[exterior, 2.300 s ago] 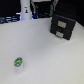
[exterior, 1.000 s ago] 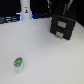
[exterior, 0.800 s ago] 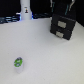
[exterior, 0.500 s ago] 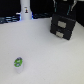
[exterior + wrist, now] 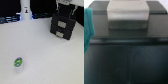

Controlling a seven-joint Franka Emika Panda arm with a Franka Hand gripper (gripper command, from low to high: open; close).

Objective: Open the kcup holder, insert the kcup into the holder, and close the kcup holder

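Kcup holder [image 5: 63, 26] unmoved vs earlier, kcup [image 5: 18, 63] same spot, claw looks open

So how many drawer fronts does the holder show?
2, stacked on the holder at the exterior view's upper right: upper front, lower front. None seems hidden.

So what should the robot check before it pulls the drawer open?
1. Gripper near the holder: ok, the arm hangs just above it.
2. Handle lined up in the wrist view: ok, a light handle sits at the top centre.
3. Drawers shut: ok, both fronts look flush.
4. Gripper open: ok, it looks open.
5. Kcup waiting: ok, it sits alone on the table, far from the holder.
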